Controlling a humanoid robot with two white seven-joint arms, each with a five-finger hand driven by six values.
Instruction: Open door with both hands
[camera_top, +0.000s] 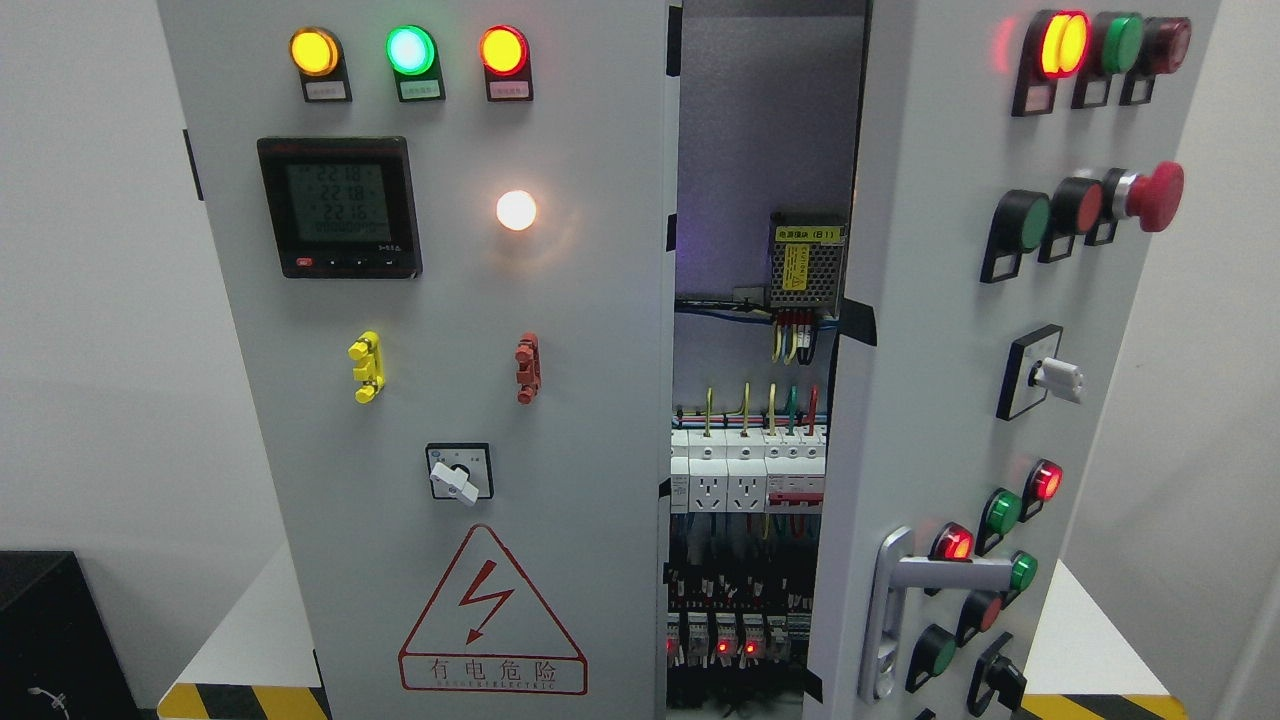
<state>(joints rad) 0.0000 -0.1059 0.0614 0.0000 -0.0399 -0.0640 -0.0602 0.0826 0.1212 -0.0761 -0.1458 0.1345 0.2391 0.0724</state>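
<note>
A grey electrical cabinet fills the head view. Its right door (930, 330) stands swung partly open towards me, with a silver lever handle (905, 585) low on its near edge. The left door (450, 330) is shut and carries a meter, lamps and a rotary switch. Between the two doors a gap shows the inside (750, 470): breakers, sockets, wiring and a power supply. Neither of my hands nor arms appears anywhere in the picture.
Buttons, lamps and a red mushroom stop button (1155, 195) stick out from the open door. A white platform with yellow-black hazard stripes (240, 700) bears the cabinet. A black box (50, 630) sits at lower left. White walls stand on both sides.
</note>
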